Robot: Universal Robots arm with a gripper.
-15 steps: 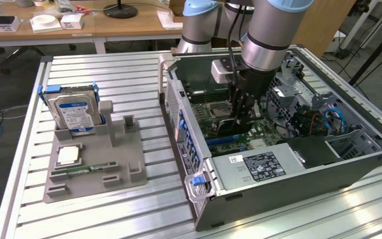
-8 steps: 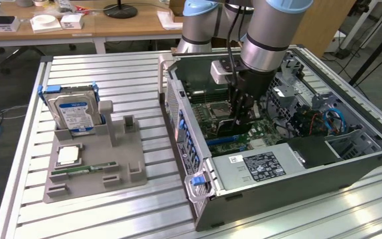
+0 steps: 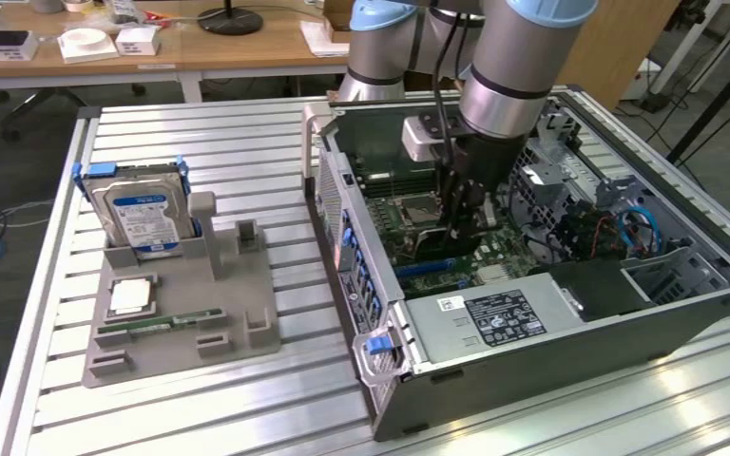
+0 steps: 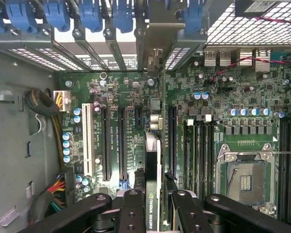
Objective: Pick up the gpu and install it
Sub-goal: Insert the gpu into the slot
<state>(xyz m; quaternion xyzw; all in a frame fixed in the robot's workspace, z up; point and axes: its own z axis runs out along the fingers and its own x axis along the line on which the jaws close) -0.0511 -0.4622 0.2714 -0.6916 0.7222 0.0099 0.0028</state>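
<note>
Install step in hand: claw (image 4: pixel 153 208) clamps gpu (image 4: pixel 153 165) edge-on inside computer case (image 3: pixel 669 323), above motherboard (image 4: pixel 233 97). Card needs squaring over slot (image 4: pixel 171 141), then straight seating push.

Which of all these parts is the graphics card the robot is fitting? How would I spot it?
Find the open computer case on the exterior view's right, with the arm reaching in. Between the gripper fingers stands the gpu, a thin dark card seen edge-on above the green motherboard. Unlike the empty black slots beside it, it stands upright and bears a printed label.
</note>
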